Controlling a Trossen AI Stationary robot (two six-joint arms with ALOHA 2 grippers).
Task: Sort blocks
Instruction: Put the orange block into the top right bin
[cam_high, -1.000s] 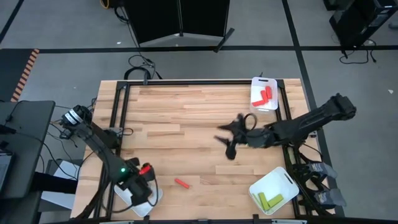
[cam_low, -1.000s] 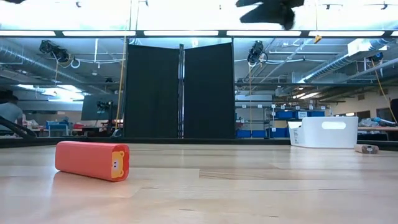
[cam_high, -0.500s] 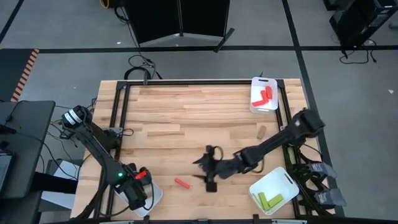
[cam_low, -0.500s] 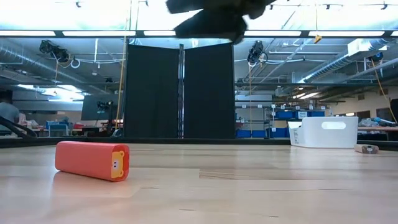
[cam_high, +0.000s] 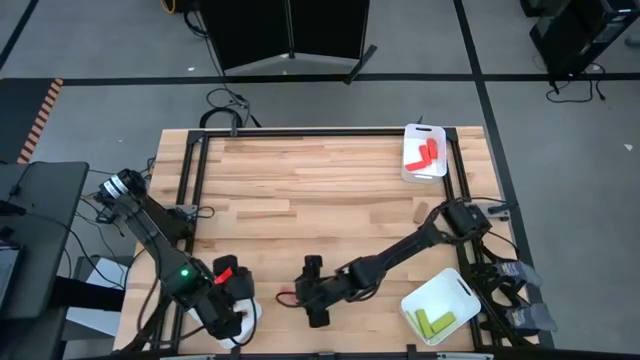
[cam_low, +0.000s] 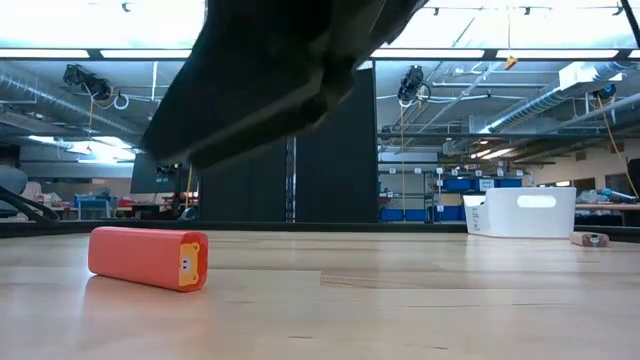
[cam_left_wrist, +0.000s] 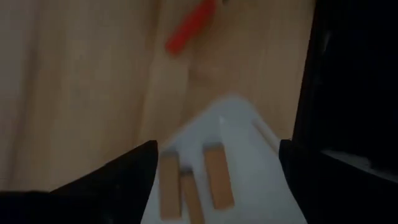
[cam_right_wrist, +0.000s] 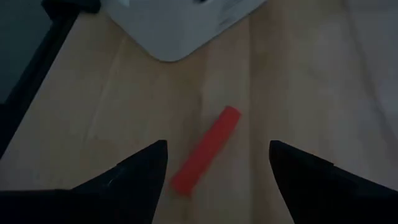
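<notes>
A red block (cam_right_wrist: 205, 149) lies flat on the wooden table near its front edge, also seen in the low view (cam_low: 148, 258). My right gripper (cam_right_wrist: 217, 146) hangs open above it, one finger on either side, touching nothing; in the high view the gripper (cam_high: 305, 295) covers most of the block. My left gripper (cam_left_wrist: 214, 155) is open over the white tray (cam_left_wrist: 249, 124) at the near left corner, where three brown blocks (cam_left_wrist: 217, 174) lie flat. In the high view it (cam_high: 232, 300) stands above that tray (cam_high: 248, 318).
A white tray (cam_high: 412, 170) at the far right holds red blocks (cam_high: 427, 152). Another tray (cam_high: 455, 290) at the near right holds yellow-green blocks (cam_high: 435, 320). A lone brown block (cam_high: 421, 211) lies near the right edge. A black frame (cam_high: 190, 200) runs along the table's sides.
My right gripper has swept from the middle of the table toward the near left and come down over the red block. The block has stayed where it was.
</notes>
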